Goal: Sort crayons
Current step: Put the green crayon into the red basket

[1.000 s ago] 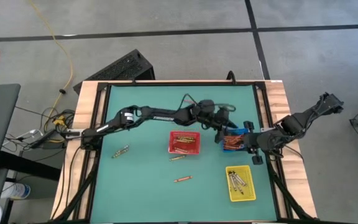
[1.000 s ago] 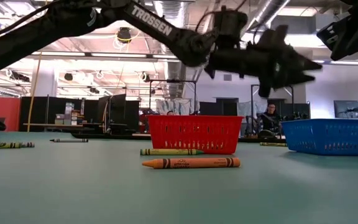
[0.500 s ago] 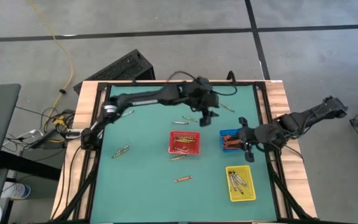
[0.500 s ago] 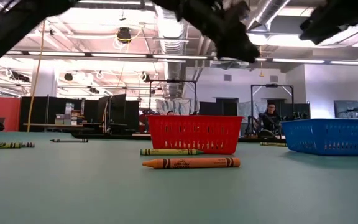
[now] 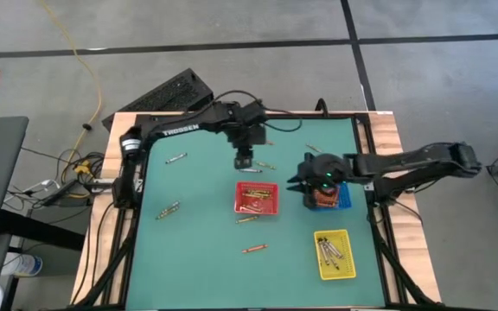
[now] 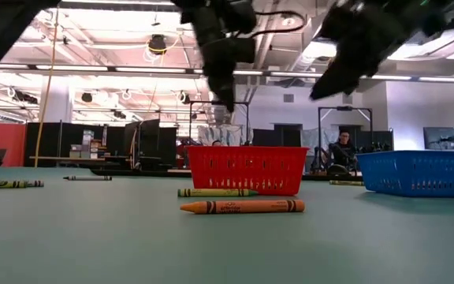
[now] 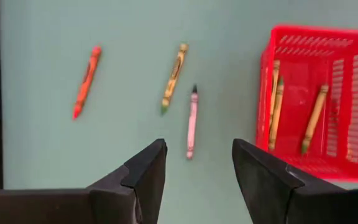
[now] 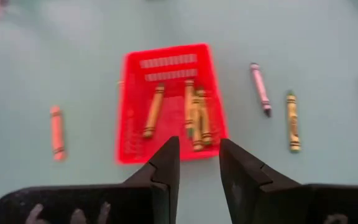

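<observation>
Crayons: a pink crayon (image 7: 192, 122) lies just ahead of our left gripper (image 7: 196, 163), whose jaws hang open and empty, sweeping past high above the table. Our right gripper (image 8: 197, 163), jaws parted and empty, hovers near the red basket (image 8: 169, 59).

1. We see several yellowish crayons (image 5: 257, 198) lying flat inside the red tray (image 5: 239, 206).
2. Orange-red crayons (image 5: 321, 197) are heaped in the blue tray (image 5: 345, 198).
3. Grey crayons (image 5: 330, 250) lie in the yellow tray (image 5: 336, 272).
4. Loose on the table: an orange crayon (image 6: 242, 207), an olive one (image 6: 213, 192) behind it, a pink crayon (image 7: 192, 122), and another orange-red one (image 7: 86, 81).
</observation>
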You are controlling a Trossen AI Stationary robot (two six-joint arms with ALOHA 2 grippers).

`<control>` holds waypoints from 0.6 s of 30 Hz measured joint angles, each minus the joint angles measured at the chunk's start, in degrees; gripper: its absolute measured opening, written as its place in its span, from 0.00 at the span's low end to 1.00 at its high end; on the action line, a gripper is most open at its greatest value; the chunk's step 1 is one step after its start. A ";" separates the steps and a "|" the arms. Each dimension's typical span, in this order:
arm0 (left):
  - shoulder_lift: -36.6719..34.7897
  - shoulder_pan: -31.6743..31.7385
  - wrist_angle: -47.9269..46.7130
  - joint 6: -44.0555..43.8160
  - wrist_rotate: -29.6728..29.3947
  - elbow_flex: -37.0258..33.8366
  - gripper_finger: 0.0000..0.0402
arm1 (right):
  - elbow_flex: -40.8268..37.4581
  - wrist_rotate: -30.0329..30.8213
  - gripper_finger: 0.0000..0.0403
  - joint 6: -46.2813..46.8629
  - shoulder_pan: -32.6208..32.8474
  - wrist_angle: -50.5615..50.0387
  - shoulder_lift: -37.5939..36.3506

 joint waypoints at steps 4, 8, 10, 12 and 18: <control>-7.51 1.50 6.90 -0.52 -1.46 -11.91 0.43 | 0.00 -0.15 0.27 -0.46 -5.19 5.21 5.63; -14.36 1.63 13.62 -1.56 -2.85 -23.74 0.43 | 0.44 -1.62 0.27 -0.39 -11.45 11.12 12.17; -19.23 1.64 19.01 -2.49 -2.92 -29.48 0.43 | 1.96 -3.96 0.27 -0.37 -14.28 11.61 16.23; -24.10 1.87 24.99 -3.39 -2.86 -36.53 0.43 | 3.92 -4.33 0.27 -0.41 -16.56 11.57 20.07; -38.09 1.85 54.79 -5.04 -1.78 -58.74 0.43 | 10.00 -4.48 0.27 -4.80 -18.75 10.79 29.23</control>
